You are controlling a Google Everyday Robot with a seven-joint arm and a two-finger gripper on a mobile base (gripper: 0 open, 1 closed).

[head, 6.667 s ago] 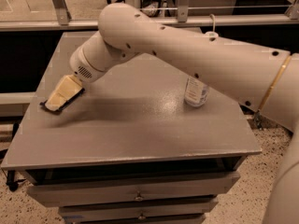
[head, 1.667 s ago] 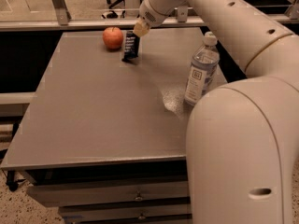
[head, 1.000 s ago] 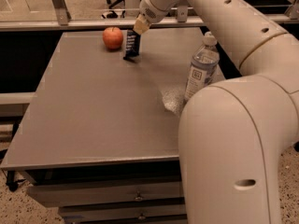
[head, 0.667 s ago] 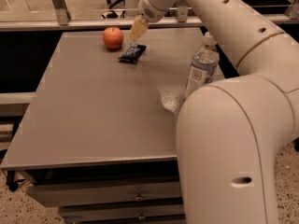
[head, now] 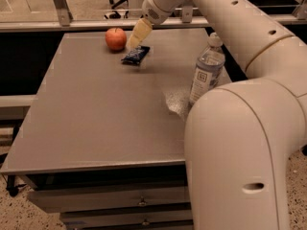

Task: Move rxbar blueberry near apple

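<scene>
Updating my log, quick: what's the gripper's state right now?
Gripper, just above the rxbar blueberry lying by the apple: not holding it; open or closed cannot be told.

I have the pincer [head: 132, 43] over the far end of the counter [head: 96, 114]. The rxbar blueberry [head: 135, 55] lies flat on the counter just under its tip, a little nearer me. I cannot tell whether they touch. The apple [head: 115, 38] sits just left of the pincer. The water bottle [head: 206, 71] stands upright well to its right, nearer me.
</scene>
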